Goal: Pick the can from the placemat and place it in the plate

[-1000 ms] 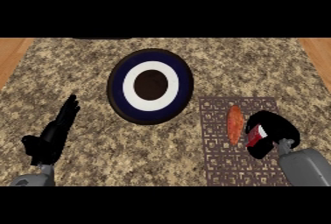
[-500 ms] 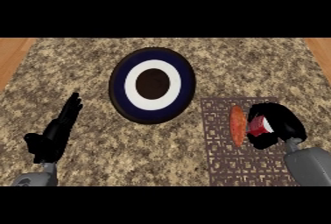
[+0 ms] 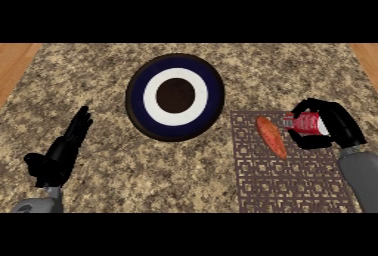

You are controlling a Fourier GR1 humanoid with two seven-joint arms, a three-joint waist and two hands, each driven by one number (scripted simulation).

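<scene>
Head view: right hand (image 3: pixel 332 125) clenched round can (image 3: pixel 306 122) over placemat (image 3: pixel 295 170), pick step in hand; next, carry left to plate (image 3: pixel 140 107); left hand (image 3: pixel 63 155) released.

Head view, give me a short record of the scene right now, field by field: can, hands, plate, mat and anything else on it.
can: red, held in the right hand
right hand: curled round the can, above the placemat's upper right
left hand: open, resting at the view's left
plate: dark rim, white ring, dark centre; nothing on it
placemat: right of the plate
other: orange elongated item lying on the placemat
</scene>
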